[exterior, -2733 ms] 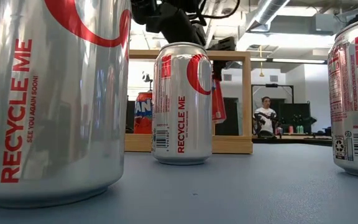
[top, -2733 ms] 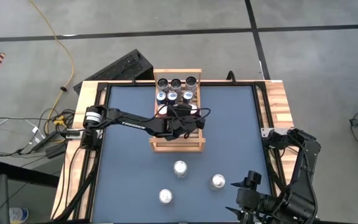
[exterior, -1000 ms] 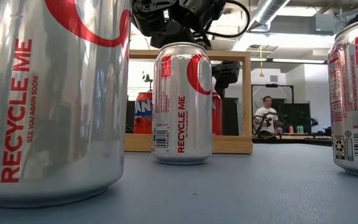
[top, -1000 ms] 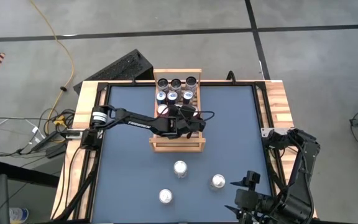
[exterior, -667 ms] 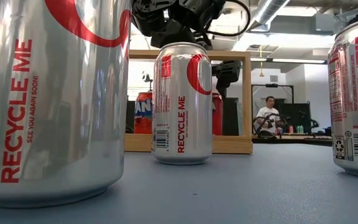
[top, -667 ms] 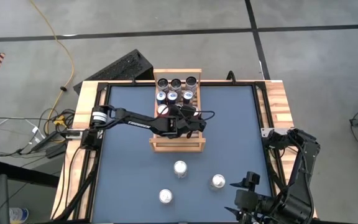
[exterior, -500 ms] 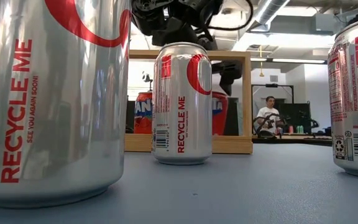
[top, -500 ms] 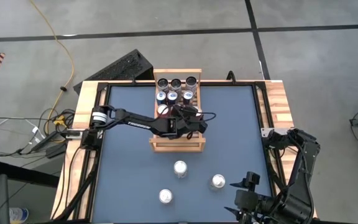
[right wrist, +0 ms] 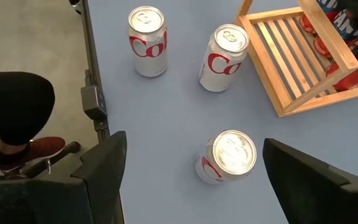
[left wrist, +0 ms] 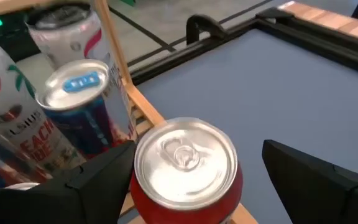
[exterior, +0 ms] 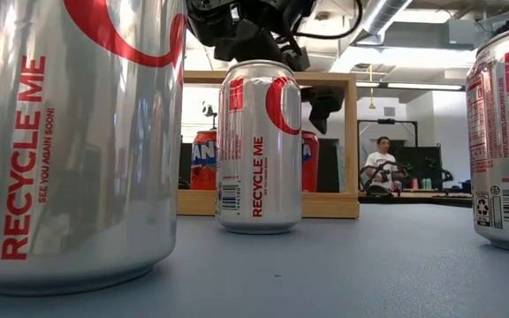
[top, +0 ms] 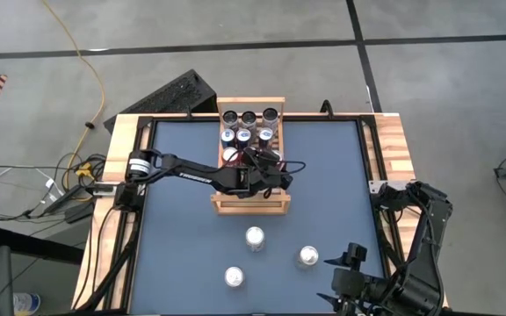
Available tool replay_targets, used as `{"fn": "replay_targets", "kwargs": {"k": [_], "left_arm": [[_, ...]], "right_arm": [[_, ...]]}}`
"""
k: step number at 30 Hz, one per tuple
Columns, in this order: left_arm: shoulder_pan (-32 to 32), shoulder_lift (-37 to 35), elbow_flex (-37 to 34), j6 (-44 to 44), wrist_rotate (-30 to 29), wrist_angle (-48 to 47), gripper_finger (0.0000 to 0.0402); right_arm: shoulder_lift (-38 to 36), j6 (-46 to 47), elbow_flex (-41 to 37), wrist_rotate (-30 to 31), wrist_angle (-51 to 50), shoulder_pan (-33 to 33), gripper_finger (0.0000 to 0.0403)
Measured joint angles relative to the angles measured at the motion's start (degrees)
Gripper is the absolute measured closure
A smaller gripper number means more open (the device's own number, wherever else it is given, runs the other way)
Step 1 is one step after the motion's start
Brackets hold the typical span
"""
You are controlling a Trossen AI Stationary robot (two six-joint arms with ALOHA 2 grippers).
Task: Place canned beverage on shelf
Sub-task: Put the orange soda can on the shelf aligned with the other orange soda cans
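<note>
On my blue-grey tabletop: one light-wood slatted shelf holding upright cans; three silver-and-red cans standing loose nearby.

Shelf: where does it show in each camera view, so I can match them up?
High view: shelf at the table's far middle.
Low view: wooden frame behind the middle silver can.
Left wrist view: a wooden post, side rail and some slats beside stored cans.
Right wrist view: slatted corner beyond that can.
Shared landmark: the silver can nearest it; left wrist misses it.

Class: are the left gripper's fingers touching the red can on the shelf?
Apart. The left wrist view shows the red can between open fingers, blue table visible between them.
</note>
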Motion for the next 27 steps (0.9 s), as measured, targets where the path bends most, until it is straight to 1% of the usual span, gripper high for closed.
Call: {"fn": "replay_targets", "kwargs": {"k": [8, 10, 12, 14, 17, 20, 22, 25, 27], "left_arm": [[-0.1, -2.6, 0.0, 2.0, 0.2, -1.0, 0.0063], [-0.4, -3.7, 0.0, 2.0, 0.9, -1.2, 0.0063], [-0.9, -5.1, 0.0, 2.3, 1.6, -1.2, 0.0063], [-1.7, -7.5, 0.0, 2.6, 3.3, -1.9, 0.0063], [-3.2, -12.1, 0.0, 6.1, 5.7, -2.6, 0.0063], [-5.6, -18.2, 0.0, 10.9, 5.8, -6.5, 0.0063], [-7.5, -22.9, 0.0, 13.4, 4.9, -10.9, 0.0063], [-10.8, -30.3, 0.0, 16.8, 2.1, -18.9, 0.0065], [-13.1, -35.2, 0.0, 17.5, -0.4, -23.9, 0.0066]], "right_arm": [[0.0, 0.8, 0.0, 0.7, -0.2, 0.0, 0.0058], [0.0, 3.1, 0.0, 4.2, -1.1, -0.3, 0.0058], [0.0, 6.0, 0.0, 9.9, -3.1, -1.0, 0.0058], [0.0, 7.4, 0.0, 13.6, -3.6, -2.6, 0.0058], [-1.0, 2.0, 0.0, 15.4, -3.5, -5.9, 0.0058], [-2.5, -4.1, 0.1, 15.1, -3.6, -11.1, 0.0058], [-3.1, -7.9, 0.1, 15.0, -3.6, -14.7, 0.0058], [-4.6, -10.4, 0.1, 14.8, -3.6, -21.3, 0.0058], [-6.3, -12.4, 0.1, 12.4, -3.7, -25.9, 0.0058]]}}
